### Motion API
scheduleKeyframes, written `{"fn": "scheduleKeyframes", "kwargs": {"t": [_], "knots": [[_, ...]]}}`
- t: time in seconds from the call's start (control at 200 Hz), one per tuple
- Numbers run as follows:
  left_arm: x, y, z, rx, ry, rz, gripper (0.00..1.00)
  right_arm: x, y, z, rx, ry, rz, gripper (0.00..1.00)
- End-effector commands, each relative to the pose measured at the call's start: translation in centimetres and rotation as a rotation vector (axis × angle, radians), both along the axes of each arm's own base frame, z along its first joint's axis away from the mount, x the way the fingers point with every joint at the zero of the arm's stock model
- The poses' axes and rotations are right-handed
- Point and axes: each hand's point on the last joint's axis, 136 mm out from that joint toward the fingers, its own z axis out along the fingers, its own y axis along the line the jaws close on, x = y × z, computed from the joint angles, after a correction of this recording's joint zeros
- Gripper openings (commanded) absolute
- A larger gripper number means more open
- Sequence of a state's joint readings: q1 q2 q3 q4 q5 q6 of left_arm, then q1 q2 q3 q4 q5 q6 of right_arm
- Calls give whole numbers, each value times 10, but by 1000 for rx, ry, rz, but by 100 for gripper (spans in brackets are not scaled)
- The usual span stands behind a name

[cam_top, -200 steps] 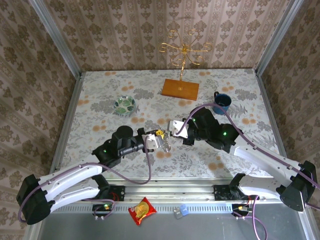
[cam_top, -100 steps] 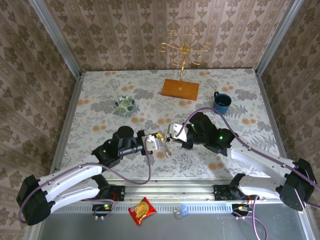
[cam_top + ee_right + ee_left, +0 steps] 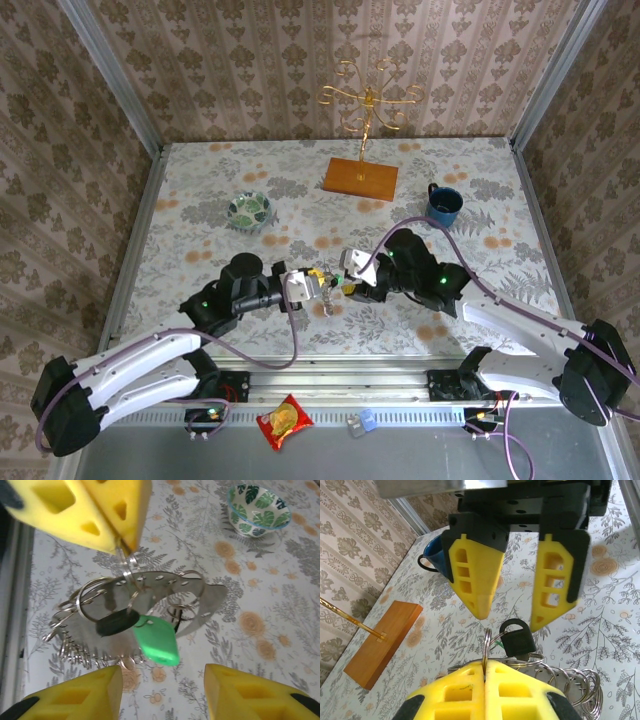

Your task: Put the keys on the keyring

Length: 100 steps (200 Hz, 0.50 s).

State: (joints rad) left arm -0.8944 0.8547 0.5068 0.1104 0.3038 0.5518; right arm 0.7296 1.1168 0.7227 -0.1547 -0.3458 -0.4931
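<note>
The left tool point(image 3: 485, 664) was pinched together on one thin metal ring of the keyring point(image 3: 150, 586). It held that ring edge-up so the rest of the bundle hung below its yellow fingertips. Whether the lowest rings touched the surface point(image 3: 280, 630) I could not tell.

In the right wrist view the bundle sat at centre frame. It was a curved shiny plate with holes, with loose rings fanned out to its left. A green key point(image 3: 157, 641) and a black key point(image 3: 116, 623) dangled from it, touching each other.

The right tool point(image 3: 159, 672) faced the bundle with its fingers apart and nothing between them, one at the lower left and one at the lower right of that view. The green key lay just above the gap.

Held up like this, the ring seemed presented for the other arm to work on. I judged the open tool was lined up to take the green key. The pinched ring was thin, so a slip looked possible.
</note>
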Motion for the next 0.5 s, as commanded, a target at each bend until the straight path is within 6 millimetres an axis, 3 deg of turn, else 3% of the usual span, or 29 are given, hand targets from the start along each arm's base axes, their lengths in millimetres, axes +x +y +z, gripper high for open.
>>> {"fn": "scheduleKeyframes", "kwargs": {"t": [0.0,0.305,0.495], "knots": [[-8,-2,18,-91,8,-44,0,-11,11,12,101,21,64,50],[-17,-4,27,-160,26,-96,0,-6,23,11,152,39,79,51],[-16,-4,28,-165,25,-94,0,-11,31,8,173,82,122,46]]}}
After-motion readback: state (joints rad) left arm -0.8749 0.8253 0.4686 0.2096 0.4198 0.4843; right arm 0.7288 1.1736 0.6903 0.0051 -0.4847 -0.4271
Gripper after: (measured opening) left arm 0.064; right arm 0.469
